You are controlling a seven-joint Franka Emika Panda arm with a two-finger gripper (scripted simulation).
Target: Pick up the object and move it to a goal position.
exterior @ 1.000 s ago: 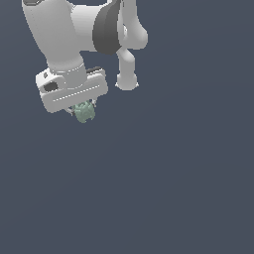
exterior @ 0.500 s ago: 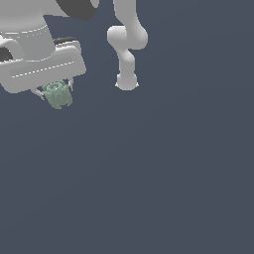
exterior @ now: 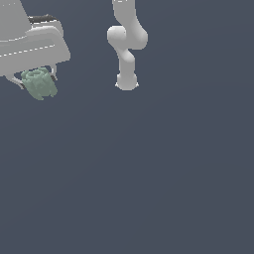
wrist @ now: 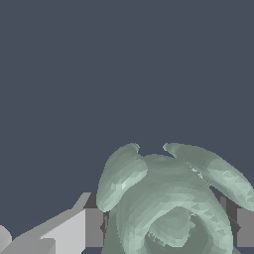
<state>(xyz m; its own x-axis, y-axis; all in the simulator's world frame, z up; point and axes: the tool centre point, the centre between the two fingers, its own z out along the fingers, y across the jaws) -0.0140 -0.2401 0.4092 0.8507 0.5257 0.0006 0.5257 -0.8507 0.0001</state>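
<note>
The object (exterior: 39,84) is a small pale grey-green knobbly lump with rounded bulges. It hangs under my white gripper (exterior: 36,82) at the upper part of the exterior view's left, well above the dark floor. The gripper is shut on it, one finger on each side. In the wrist view the object (wrist: 168,203) fills the frame's lower middle, with a grey finger pad (wrist: 94,227) against one flank and the other finger (wrist: 244,227) at the frame edge. No goal marker shows.
The arm's white base and lower links (exterior: 127,54) stand at the top middle of the exterior view. The floor (exterior: 149,173) is a plain dark grey-blue surface with no other object on it.
My gripper, still shut on the object, has moved towards the exterior view's left and closer to the camera, so it looks larger and is partly cut off by the frame edge.
</note>
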